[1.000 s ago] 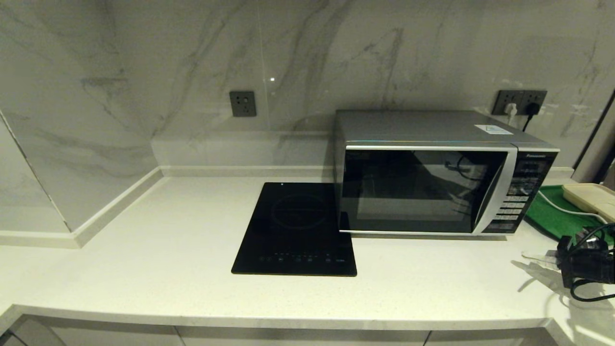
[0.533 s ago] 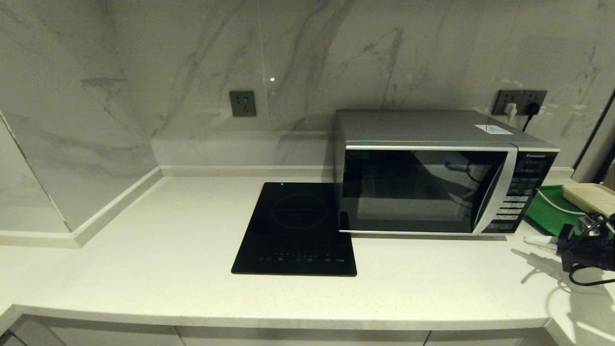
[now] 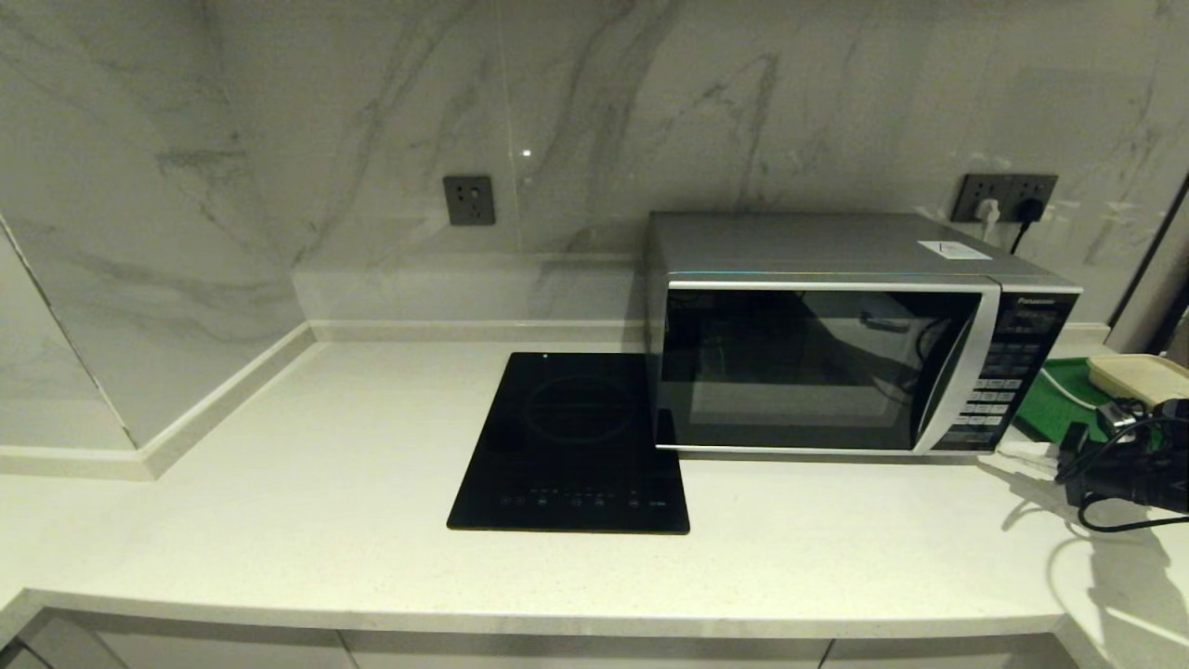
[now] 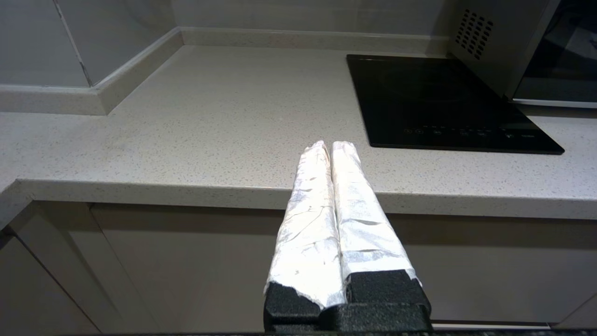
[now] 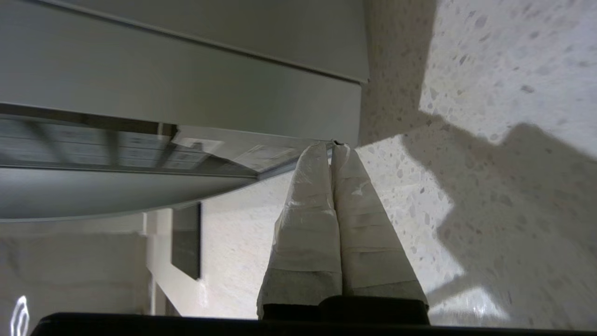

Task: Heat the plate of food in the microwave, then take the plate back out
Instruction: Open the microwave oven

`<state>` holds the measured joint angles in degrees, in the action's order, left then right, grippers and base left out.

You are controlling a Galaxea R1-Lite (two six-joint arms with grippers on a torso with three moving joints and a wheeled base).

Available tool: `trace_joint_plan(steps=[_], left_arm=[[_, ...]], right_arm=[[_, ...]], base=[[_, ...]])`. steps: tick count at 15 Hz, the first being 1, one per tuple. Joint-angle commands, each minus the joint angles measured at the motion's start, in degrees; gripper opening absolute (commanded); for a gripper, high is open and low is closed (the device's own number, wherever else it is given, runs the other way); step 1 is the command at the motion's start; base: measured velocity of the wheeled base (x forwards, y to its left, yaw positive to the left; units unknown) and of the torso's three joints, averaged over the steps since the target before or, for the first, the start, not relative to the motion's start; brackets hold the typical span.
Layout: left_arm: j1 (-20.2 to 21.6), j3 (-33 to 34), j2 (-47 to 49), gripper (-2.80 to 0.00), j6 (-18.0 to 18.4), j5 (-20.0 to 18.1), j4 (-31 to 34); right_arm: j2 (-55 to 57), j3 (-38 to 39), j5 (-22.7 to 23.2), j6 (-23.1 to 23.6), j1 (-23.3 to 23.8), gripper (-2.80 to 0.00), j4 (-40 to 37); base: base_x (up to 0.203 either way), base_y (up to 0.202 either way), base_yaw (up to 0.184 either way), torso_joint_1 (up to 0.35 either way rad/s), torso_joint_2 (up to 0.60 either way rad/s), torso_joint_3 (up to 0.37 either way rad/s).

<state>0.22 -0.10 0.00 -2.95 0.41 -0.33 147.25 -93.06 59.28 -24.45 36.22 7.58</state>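
Note:
The silver microwave (image 3: 836,344) stands on the counter at right with its dark glass door closed. Its keypad panel (image 3: 1008,372) is on its right side. The plate of food is out of view, and nothing shows through the dark glass. My right gripper (image 3: 1017,452) sits low over the counter, shut and empty, its taped fingertips by the microwave's lower right front corner. In the right wrist view the right gripper (image 5: 332,147) tips reach the microwave's (image 5: 186,93) bottom edge. My left gripper (image 4: 331,145) is shut and empty, hanging at the counter's front edge, left of the cooktop.
A flat black induction cooktop (image 3: 576,446) lies just left of the microwave. A green tray (image 3: 1054,409) with a cream slab (image 3: 1138,376) sits right of it. Wall sockets (image 3: 1008,197) with plugged cords are behind. The counter's front edge (image 4: 186,191) runs below the left gripper.
My right gripper has moved away from the counter's front, toward the microwave's lower right corner. The left arm and the microwave door have not moved.

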Motion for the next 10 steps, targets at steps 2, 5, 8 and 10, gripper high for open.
trace_joint_plan(steps=[2,5,8,10], left_arm=[[0.0,0.0,0.0,-2.8,0.0,0.0,0.0],[0.0,0.0,-0.1,-2.8,0.0,0.0,0.0],[0.0,0.0,0.0,-2.8,0.0,0.0,0.0],[0.0,0.0,-0.1,-2.8,0.0,0.0,0.0]], right_arm=[[1.6,-1.0,0.6,2.3,-1.4,-2.8,0.2],[0.5,-1.4,0.7,2.6,-2.1,-2.8,0.2],[-0.7,-1.1,0.9,2.6,-2.4,-2.8,0.2],[-1.3,-1.2,1.2,2.6,-2.6,-2.8,0.2]], base=[[0.0,0.0,0.0,0.0,0.0,0.0],[0.0,0.0,0.0,0.0,0.0,0.0],[0.0,0.0,0.0,0.0,0.0,0.0],[0.0,0.0,0.0,0.0,0.0,0.0]])
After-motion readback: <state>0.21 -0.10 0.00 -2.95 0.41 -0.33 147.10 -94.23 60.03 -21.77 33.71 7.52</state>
